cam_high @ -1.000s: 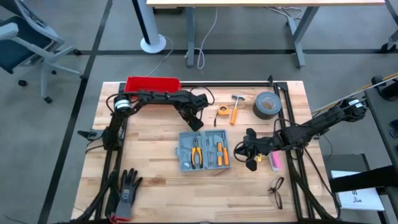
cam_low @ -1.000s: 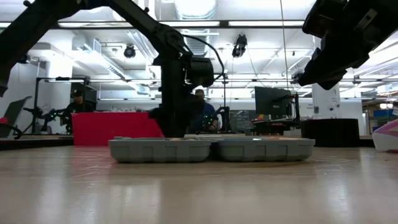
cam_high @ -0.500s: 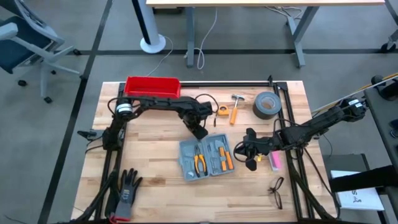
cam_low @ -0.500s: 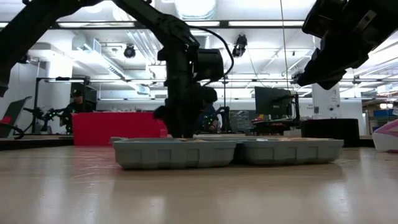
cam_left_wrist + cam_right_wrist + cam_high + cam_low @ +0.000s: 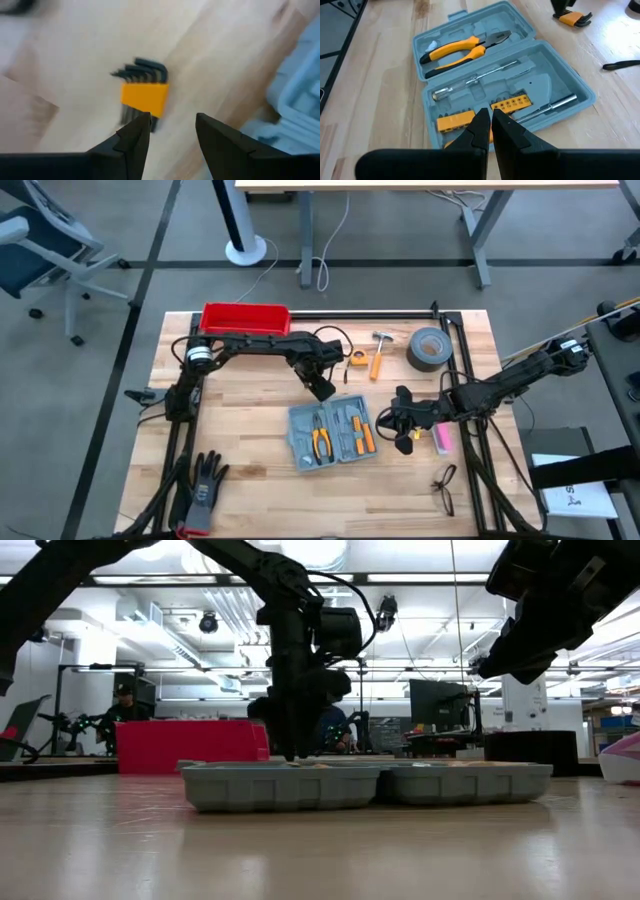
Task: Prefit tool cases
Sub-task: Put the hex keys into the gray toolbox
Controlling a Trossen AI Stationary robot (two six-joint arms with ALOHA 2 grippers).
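Dark left hand [image 5: 322,388] sits over the desk [image 5: 250,440] just behind the open case [image 5: 331,433], fingers [image 5: 134,134] spread with a clear gap, nothing between them. Left wrist view: hex key set [image 5: 144,92] in an orange holder lies on the wood right ahead of the fingertips, not touched; a corner of the case [image 5: 300,100] shows at the side. Low view: left hand [image 5: 292,745] hangs down right behind the case's back edge.

Right hand [image 5: 406,442] hovers just right of the case, fingers [image 5: 481,131] pressed together, holding nothing. It points across the case interior.

Case lies flat, fully open, mid-desk, slightly skewed. Inside: orange-handled pliers [image 5: 462,48] in one half; a bit holder [image 5: 509,104], driver shafts and orange parts in the other. Low view shows both case halves [image 5: 365,783] resting on the desk.

Around it: red bin [image 5: 245,318] at the back left, hammer [image 5: 379,352] and tape measure [image 5: 357,359] behind the case, tape roll [image 5: 430,348] at back right, pink item [image 5: 442,439] beside the right hand, glasses [image 5: 445,488] front right, black glove [image 5: 205,486] front left.

A person [image 5: 122,705] sits in the room beyond.
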